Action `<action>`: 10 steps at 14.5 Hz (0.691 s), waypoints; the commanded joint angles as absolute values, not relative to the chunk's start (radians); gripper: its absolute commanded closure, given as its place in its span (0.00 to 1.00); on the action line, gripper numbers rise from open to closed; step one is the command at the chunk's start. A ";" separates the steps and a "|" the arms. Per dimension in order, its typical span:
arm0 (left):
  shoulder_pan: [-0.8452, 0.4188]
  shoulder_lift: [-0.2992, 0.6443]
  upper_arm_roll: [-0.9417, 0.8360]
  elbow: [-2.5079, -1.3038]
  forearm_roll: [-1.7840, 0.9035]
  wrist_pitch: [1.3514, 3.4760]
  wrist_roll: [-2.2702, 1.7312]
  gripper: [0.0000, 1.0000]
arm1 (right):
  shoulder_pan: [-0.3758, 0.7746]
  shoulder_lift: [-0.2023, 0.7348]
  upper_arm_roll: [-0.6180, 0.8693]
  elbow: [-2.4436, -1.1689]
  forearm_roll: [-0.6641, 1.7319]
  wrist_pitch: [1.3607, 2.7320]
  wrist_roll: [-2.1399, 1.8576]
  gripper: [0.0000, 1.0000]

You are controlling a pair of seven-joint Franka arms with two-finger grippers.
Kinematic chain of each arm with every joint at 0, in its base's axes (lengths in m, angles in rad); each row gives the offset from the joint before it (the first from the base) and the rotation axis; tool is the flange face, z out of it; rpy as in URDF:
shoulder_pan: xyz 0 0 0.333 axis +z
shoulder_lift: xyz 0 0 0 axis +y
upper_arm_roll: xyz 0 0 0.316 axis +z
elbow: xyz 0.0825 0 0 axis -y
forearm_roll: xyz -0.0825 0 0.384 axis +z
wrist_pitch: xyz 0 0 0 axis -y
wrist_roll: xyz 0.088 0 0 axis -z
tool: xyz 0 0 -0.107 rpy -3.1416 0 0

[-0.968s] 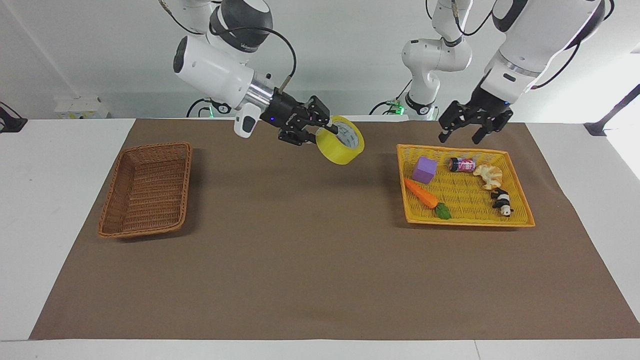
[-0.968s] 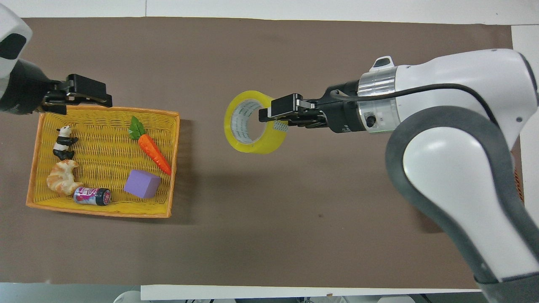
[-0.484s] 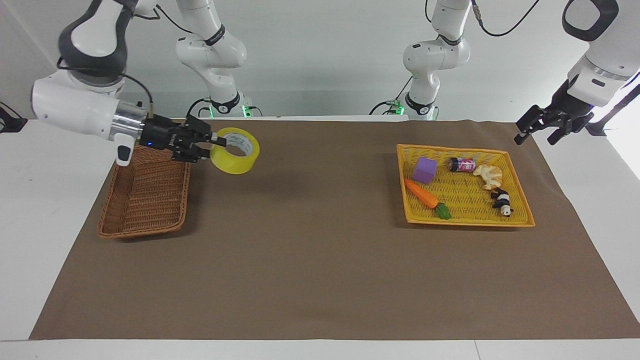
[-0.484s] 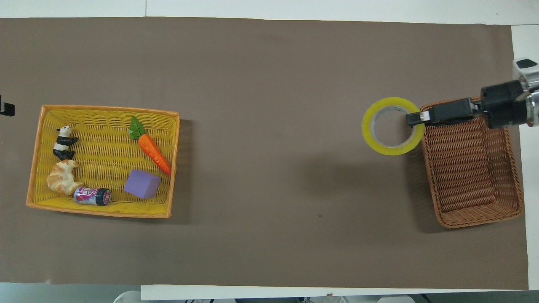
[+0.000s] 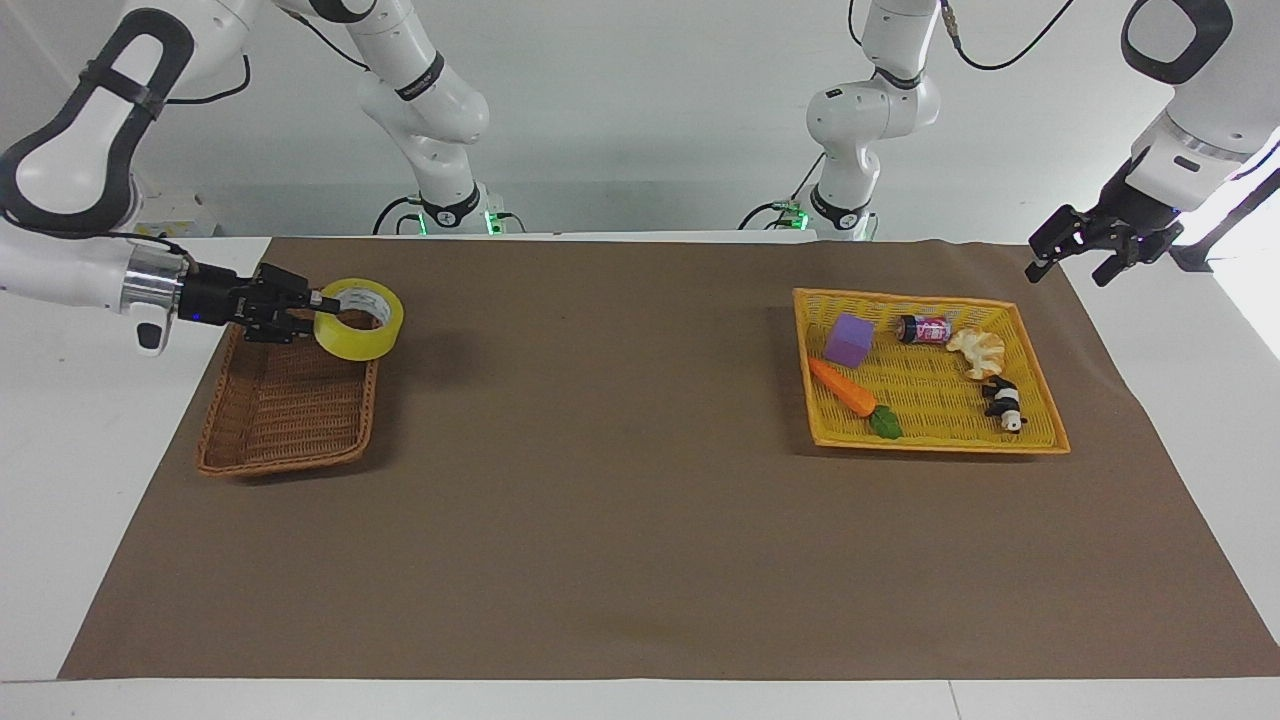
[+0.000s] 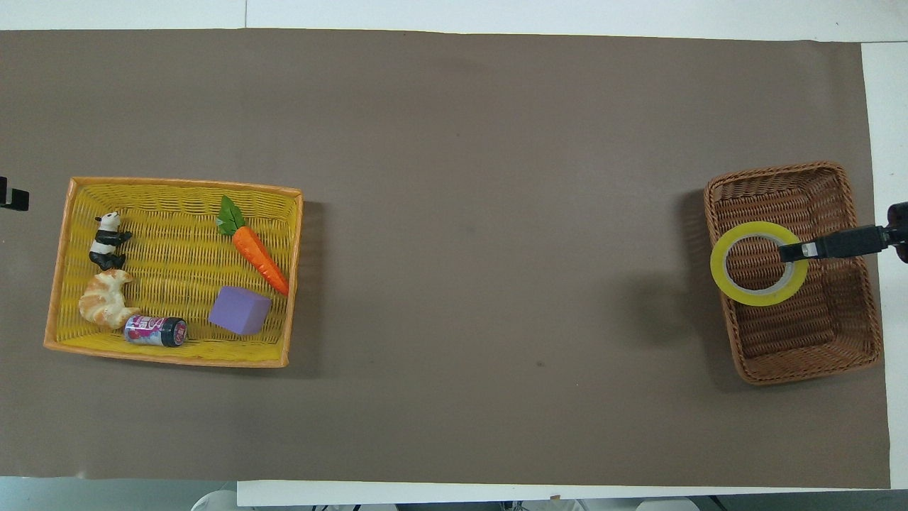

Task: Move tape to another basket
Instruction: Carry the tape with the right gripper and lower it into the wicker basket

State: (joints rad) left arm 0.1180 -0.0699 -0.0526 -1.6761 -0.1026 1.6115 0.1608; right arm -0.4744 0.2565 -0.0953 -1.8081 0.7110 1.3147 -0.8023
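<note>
One relation matters — tape (image 5: 359, 318) hangs flat, hole up, at left of facing frame, over brown wicker basket (image 5: 290, 415). Right tool (image 5: 300, 309) clamped on its rim. Left tool (image 5: 1098, 250), upper right, spread wide, empty, waits.

Our right gripper (image 5: 318, 300) hangs clamped on the tape (image 5: 360, 319), arm stretched level, while our left gripper (image 5: 1078, 254) waits, fingers spread.

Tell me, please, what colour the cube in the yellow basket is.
Purple cube, clearest in the overhead view.
</note>
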 commanded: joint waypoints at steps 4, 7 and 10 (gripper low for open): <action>0.110 -0.095 -0.048 -1.701 -0.081 1.608 0.167 0.01 | -0.594 0.418 -0.077 -1.712 0.634 1.273 -0.880 1.00; 0.112 -0.095 -0.048 -1.701 -0.081 1.608 0.167 0.01 | -0.588 0.426 -0.077 -1.716 0.588 1.353 -0.943 1.00; 0.112 -0.095 -0.048 -1.701 -0.081 1.608 0.167 0.01 | -0.586 0.425 -0.077 -1.727 0.552 1.387 -0.980 1.00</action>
State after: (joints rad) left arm 0.1180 -0.0699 -0.0524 -1.6779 -0.1019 1.6115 0.1608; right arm -0.5790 0.4324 -0.0869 -1.7408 0.5858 1.3856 -0.9578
